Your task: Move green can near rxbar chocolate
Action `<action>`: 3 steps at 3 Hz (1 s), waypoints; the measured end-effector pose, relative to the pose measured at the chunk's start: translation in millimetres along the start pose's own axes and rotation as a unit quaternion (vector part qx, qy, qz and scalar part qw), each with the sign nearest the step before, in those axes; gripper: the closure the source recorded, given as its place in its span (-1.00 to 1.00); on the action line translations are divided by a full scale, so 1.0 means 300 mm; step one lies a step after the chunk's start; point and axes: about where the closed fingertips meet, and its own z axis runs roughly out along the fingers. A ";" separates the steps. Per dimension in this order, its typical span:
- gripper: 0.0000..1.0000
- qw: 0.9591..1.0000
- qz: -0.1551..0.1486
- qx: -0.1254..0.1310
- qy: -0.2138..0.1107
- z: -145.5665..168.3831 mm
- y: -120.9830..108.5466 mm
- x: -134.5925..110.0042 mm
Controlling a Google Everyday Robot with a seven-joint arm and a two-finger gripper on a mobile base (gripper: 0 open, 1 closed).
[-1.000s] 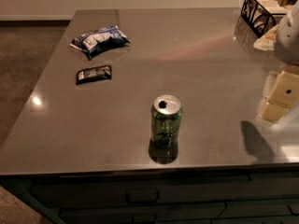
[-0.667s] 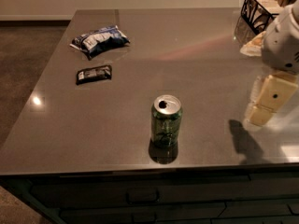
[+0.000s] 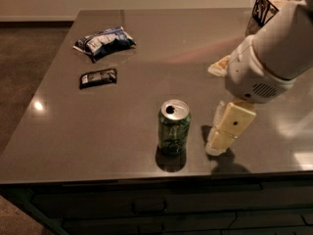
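The green can stands upright near the front edge of the dark table, its silver top open. The rxbar chocolate, a small flat black wrapper with a pale label, lies to the can's far left. My gripper hangs from the white arm that comes in from the right. It points down just to the right of the can, well above the tabletop and a small gap away from the can.
A crinkled blue-and-white snack bag lies behind the rxbar at the back left. A black wire basket stands at the back right corner. A pale finger of my gripper shows beside the arm. The table's front edge runs just below the can.
The arm has swung left and down from the table's right side, so the gripper is now right beside the can. The can, bar and bag have not moved.
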 end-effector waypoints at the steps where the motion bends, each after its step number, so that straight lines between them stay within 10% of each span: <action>1: -1.00 0.999 -0.002 -0.011 -0.044 0.086 0.033 -0.100; 3: -0.63 0.995 0.008 -0.041 -0.094 0.159 0.062 -0.201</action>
